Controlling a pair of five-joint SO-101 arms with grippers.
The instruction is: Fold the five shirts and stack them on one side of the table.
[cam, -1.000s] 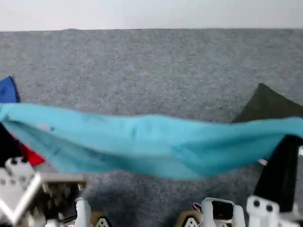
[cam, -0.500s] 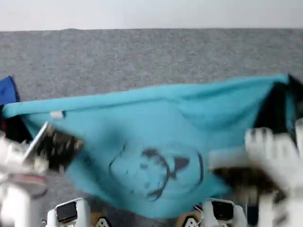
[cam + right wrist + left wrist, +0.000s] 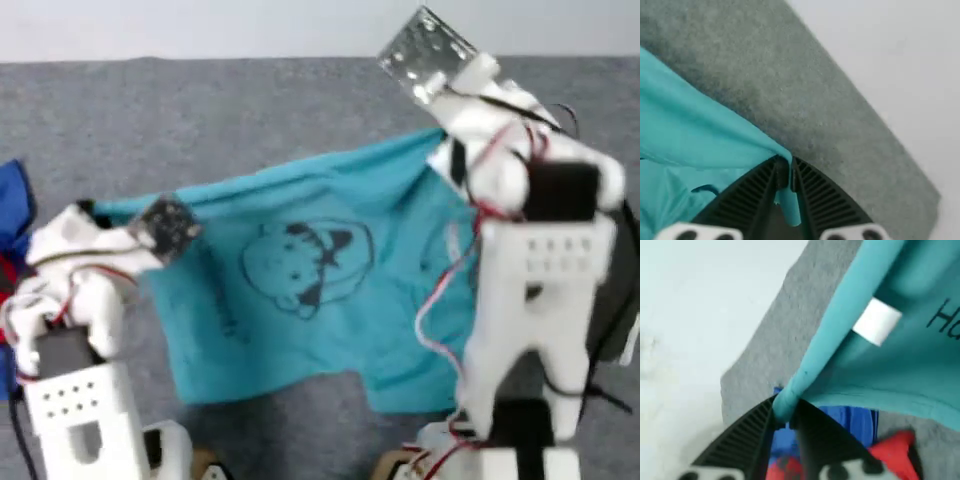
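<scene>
In the high view the teal shirt [image 3: 300, 290] was held spread above the grey table [image 3: 250, 120], print upward. Its far edge was stretched between the left arm [image 3: 75, 290] and the right arm [image 3: 530, 250], and its near edge looked rumpled. The step appeared to be laying the shirt flat for folding. To do that well, both corners should come down together, level and under even tension, so the cloth settles without creases. Neither corner should be let go until it lies flat. A blue shirt [image 3: 15, 205] sat at the table's edge beside the left arm.

In the left wrist view the left gripper [image 3: 785, 410] was clenched on a bunched corner of the teal shirt. The cloth ran away from its tips, with a white label [image 3: 877, 320] on the hem. The blue shirt and a red shirt [image 3: 890, 455] lay beneath.

In the right wrist view the right gripper [image 3: 784, 167] was pinched tight on the opposite corner. A tail of cloth poked through between its fingers, and the rest trailed off above the table.
</scene>
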